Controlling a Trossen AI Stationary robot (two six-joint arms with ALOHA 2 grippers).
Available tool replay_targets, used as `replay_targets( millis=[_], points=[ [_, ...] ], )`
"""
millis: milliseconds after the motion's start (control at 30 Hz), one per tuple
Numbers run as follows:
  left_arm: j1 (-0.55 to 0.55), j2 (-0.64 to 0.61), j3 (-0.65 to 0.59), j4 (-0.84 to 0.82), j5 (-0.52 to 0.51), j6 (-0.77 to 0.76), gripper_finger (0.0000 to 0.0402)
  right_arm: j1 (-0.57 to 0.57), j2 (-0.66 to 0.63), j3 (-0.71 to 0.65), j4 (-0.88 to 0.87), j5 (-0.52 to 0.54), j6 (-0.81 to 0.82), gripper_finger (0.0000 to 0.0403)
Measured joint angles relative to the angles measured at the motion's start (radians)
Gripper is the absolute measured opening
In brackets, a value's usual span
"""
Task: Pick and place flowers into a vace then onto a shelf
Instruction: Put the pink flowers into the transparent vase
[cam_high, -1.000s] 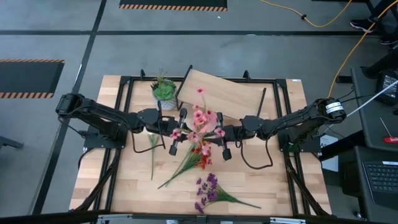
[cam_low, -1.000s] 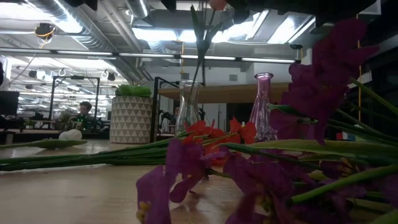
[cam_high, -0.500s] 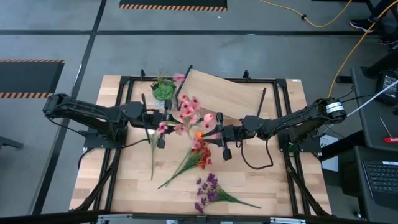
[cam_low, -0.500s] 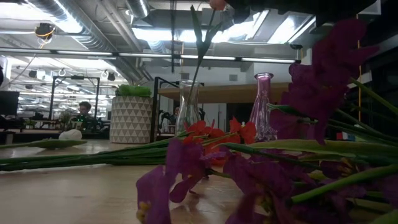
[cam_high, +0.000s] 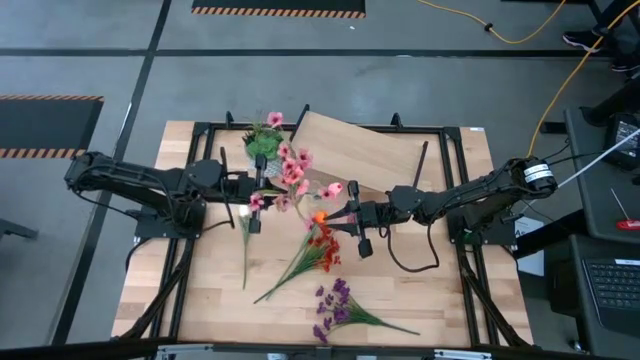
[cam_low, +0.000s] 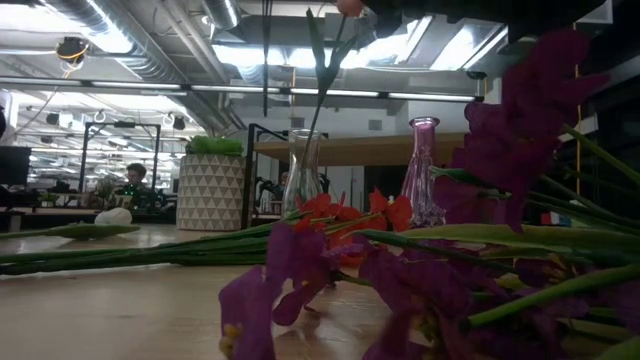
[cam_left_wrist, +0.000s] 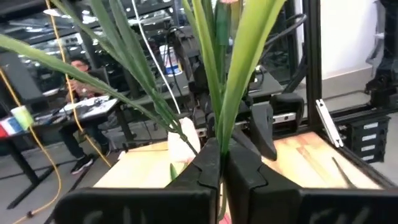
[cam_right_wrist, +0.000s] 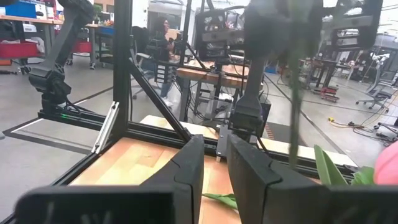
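left claw (cam_high: 252, 208) gripping pink flowers (cam_high: 292, 168)

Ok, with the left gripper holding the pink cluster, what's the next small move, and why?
Probably swing the left gripper toward the tinted vase and line the stems up over its mouth. The gripper is shut on the pink cluster's stems, and that vase looks empty in the low view, while the clear vase already holds a stem.

overhead view straight down, low view level across table (cam_high: 420, 290), wrist views forward, all sharing flowers (cam_high: 322, 250)
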Motion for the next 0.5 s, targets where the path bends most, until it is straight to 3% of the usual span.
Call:
replay_targets(
  millis=[500],
  points=[
    [0.157, 0.079, -0.01, 0.198, 0.03, -0.03, 0.0003, 0.0, 0.0, 0.0, 0.0, 0.0, 0.0, 0.0074]
  ],
)
